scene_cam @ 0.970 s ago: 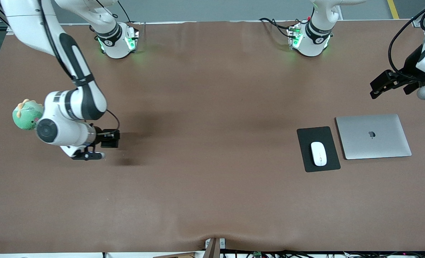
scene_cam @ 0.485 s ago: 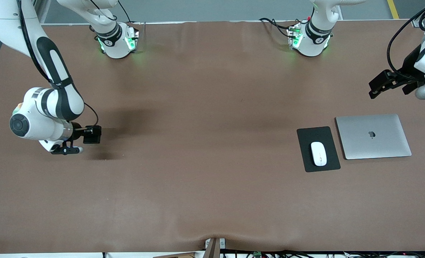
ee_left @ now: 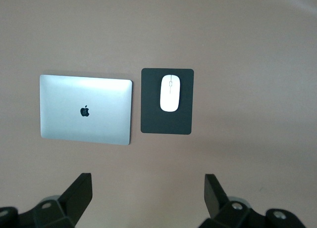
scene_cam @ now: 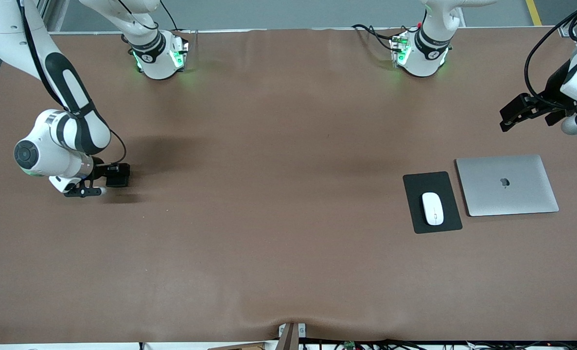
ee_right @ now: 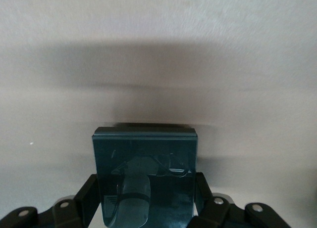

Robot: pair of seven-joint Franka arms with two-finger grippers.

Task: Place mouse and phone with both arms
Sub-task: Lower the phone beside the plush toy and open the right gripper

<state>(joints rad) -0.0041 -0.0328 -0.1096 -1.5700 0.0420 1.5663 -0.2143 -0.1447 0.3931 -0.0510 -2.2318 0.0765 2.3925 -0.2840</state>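
Observation:
The white mouse [scene_cam: 432, 208] lies on a black mouse pad [scene_cam: 439, 180] toward the left arm's end of the table; both also show in the left wrist view, the mouse [ee_left: 170, 93] on the pad [ee_left: 166, 123]. My left gripper [scene_cam: 514, 114] is open and empty, up in the air over bare table beside the laptop; its jaws stand wide apart [ee_left: 147, 193]. My right gripper [scene_cam: 107, 176] is shut on the black phone [scene_cam: 119, 175] low over the table at the right arm's end. In the right wrist view the phone [ee_right: 144, 159] sits flat between the fingers [ee_right: 89, 193].
A closed silver laptop [scene_cam: 506, 184] lies beside the mouse pad, toward the left arm's end of the table; it also shows in the left wrist view [ee_left: 85, 109]. The brown table [scene_cam: 278, 204] stretches wide between the two arms.
My right arm has carried the phone toward the right arm's end of the table and lower; its wrist now covers a green plush toy. The left gripper has hardly moved.

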